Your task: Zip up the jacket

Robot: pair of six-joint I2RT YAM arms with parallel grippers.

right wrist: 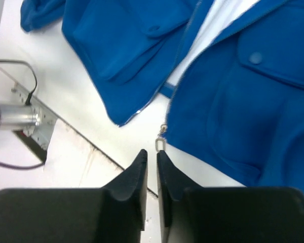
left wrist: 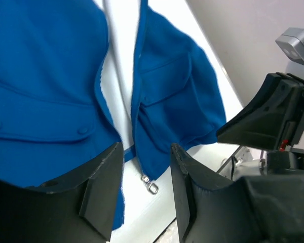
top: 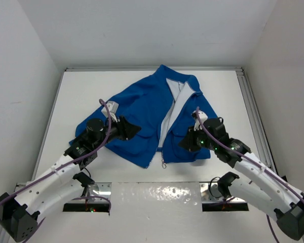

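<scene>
- Left gripper [top: 130,129] is over the left half of the jacket [top: 144,109]. Its fingers [left wrist: 104,174] are partly open with nothing between them. They do not touch the cloth.
- The jacket lies flat on the white table [top: 223,96], in the middle and towards the far side, collar away from the arms. One sleeve is bunched at the left, beside the left arm.
- The jacket's front is open in a narrow wedge of white lining [top: 176,98], which narrows to a thin strip at the near hem.
- The zipper pull [top: 163,162] hangs at the near hem and lies on the bare table.
- Right gripper [top: 188,142] is over the jacket's near right corner. Its fingers [right wrist: 137,174] are almost pressed together, leaving a thin slit that holds nothing. In the wrist view the pull [right wrist: 160,144] is just beyond the tips.
</scene>
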